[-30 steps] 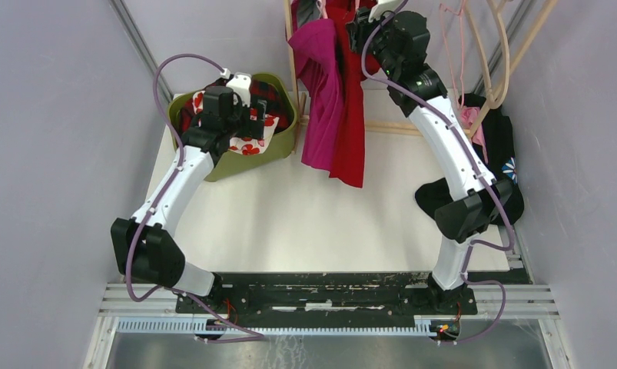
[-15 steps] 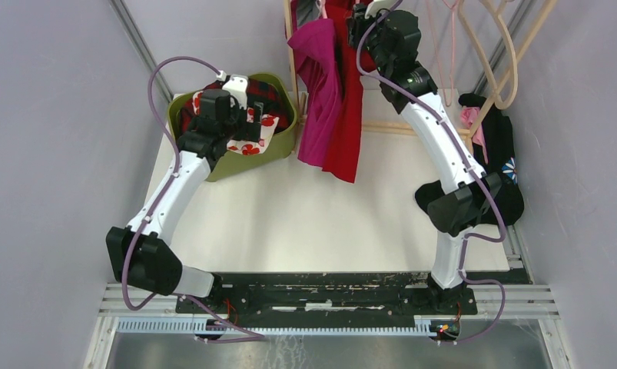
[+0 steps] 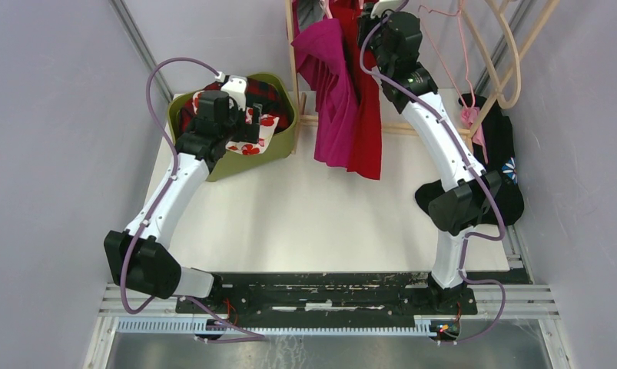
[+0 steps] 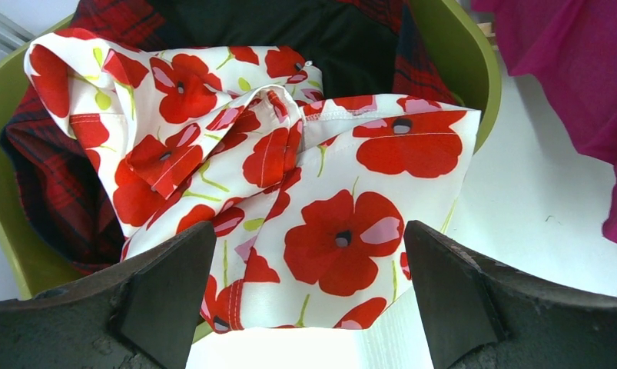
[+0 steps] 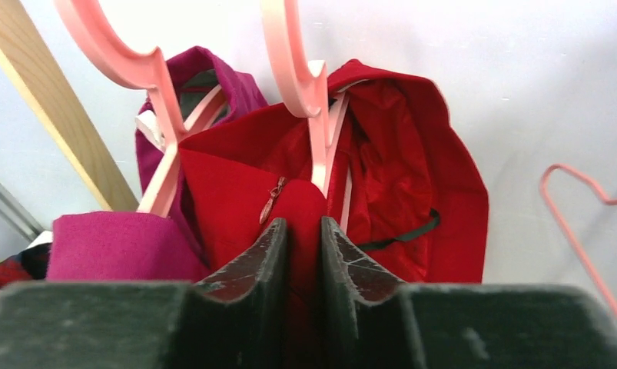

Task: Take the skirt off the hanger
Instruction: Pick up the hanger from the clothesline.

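ok so the right gripper (image 5: 305,254) is way up at the back by the wooden rack (image 5: 51,100). Its two fingers are squeezed almost together with a fold of the red skirt (image 5: 236,192) pinched between them, right below the little zipper pull (image 5: 273,198). The skirt is on its pink hanger (image 5: 309,92), which hooks over the top of the view. From above you can see it dangling over the far part of the white table (image 3: 320,215); can't tell if the hem touches the surface. Pressed up against it on the left is a magenta garment (image 3: 332,100) on a second pink hanger (image 5: 147,84). The left gripper (image 4: 309,231) is doing nothing grabby: fingers spread as wide as they go, hovering over the green basket (image 3: 282,142) at the table's far left corner, holding nothing. Straight under it is a crumpled poppy-print cloth (image 4: 343,192), white with big red flowers, lying on top of some dark red plaid fabric (image 4: 51,192) inside the basket. Over on the right edge of the table there's a dark pile of clothes (image 3: 505,146) behind the right arm's elbow, and a couple of bare hangers (image 3: 505,61) hang above it.
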Robot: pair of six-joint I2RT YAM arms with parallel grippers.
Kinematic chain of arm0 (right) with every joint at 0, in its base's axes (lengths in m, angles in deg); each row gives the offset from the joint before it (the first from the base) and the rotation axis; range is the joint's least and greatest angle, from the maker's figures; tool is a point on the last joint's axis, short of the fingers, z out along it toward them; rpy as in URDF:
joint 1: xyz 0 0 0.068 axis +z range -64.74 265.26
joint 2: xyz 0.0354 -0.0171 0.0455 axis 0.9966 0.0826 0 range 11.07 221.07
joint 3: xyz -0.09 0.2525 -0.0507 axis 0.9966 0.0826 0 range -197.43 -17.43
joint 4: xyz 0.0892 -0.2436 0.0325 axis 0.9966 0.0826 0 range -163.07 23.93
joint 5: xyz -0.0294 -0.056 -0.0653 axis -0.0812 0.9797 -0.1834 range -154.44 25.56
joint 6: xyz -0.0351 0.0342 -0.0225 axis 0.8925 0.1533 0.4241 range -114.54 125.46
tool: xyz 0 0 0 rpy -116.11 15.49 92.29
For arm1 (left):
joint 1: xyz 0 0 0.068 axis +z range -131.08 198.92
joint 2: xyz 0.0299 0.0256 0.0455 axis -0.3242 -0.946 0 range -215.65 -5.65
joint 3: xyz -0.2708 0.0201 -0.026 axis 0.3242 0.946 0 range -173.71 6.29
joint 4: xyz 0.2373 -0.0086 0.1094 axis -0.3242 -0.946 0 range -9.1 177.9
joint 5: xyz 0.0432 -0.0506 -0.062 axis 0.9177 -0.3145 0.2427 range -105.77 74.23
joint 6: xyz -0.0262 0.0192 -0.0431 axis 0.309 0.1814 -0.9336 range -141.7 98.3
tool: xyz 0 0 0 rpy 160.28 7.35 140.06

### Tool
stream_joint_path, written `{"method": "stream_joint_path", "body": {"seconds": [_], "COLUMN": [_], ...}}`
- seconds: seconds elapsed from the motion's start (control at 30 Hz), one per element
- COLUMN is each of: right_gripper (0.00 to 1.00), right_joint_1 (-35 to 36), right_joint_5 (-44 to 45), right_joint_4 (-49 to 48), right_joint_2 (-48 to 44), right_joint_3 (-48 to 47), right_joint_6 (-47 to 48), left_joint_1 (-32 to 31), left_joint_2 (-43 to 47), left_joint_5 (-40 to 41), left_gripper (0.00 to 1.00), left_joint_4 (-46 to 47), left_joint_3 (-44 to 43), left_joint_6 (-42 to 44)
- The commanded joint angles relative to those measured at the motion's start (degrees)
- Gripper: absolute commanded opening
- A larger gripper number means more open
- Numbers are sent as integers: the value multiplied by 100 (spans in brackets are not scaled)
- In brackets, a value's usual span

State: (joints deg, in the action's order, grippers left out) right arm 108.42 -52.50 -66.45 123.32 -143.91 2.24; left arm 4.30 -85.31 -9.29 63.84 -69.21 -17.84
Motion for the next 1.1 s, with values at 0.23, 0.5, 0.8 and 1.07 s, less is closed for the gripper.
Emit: {"method": "stream_joint_path", "body": {"seconds": [0.23,0.5,0.8,1.07], "right_gripper": [1,1,0,2], "right_joint_1": [-271,-296,-381,-569], "right_joint_5": [126,1162,2011,1220], "right_joint_4": [631,291,-78,175], "right_joint_2": [511,13,-137,-374], "right_joint_3": [207,431,419,775], "right_joint_6": [26,577,1324,1076], "left_joint_1": [-18,-20,-16,-16], "left_joint_2": [119,92,82,-34], "left_joint_5": [257,177,151,115], "left_gripper": [99,99,99,99], "left_joint_4": [128,203,251,288], "left_joint_3": [10,53,122,139], "left_joint_6": [238,212,203,212]}}
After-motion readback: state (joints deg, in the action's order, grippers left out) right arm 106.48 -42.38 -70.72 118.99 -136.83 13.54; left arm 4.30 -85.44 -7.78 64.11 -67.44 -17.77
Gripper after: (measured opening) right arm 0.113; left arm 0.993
